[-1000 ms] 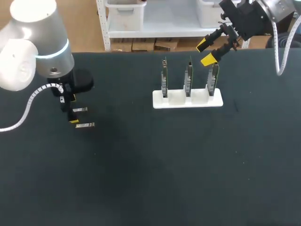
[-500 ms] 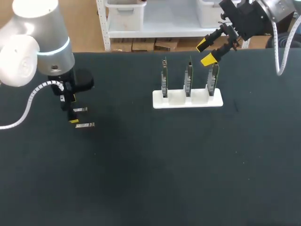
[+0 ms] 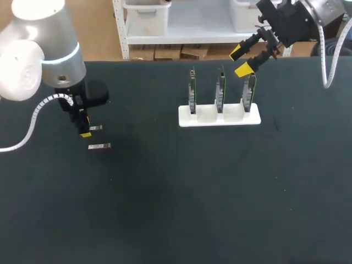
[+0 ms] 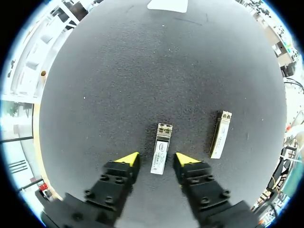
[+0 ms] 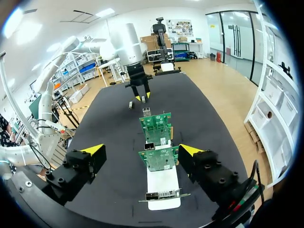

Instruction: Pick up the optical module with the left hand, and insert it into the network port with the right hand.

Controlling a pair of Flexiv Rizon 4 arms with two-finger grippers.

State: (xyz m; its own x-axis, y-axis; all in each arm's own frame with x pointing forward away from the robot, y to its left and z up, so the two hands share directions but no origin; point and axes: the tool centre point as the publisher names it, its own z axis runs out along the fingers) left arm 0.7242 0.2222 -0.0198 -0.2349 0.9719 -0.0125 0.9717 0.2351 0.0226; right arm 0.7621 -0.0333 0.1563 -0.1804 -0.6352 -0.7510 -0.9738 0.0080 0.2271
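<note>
**Left fingers closing in on module, no grip yet**

Nearest the robot, a spare module (image 3: 99,146) lies loose on the table (image 3: 176,209). Just beyond it, the module (image 3: 95,127) lies flat between the fingers of the left gripper (image 3: 84,127), which stand apart. Farther back, a white holder (image 3: 219,116) carries three upright boards (image 3: 220,91). The right gripper (image 3: 239,61) hangs over the rightmost board with its fingers spread wide and holding nothing.

Against a second ago, the left gripper's near yellow tip sits closer to the module. Both modules, the holder and the right arm are unmoved.

Only the left wrist view shows the narrow gaps between each tip of the left gripper (image 4: 156,160) and the module (image 4: 160,148), with the spare module (image 4: 220,134) beside them. Only the right wrist view shows the boards (image 5: 159,159) in line ahead of the right gripper (image 5: 141,150).
</note>
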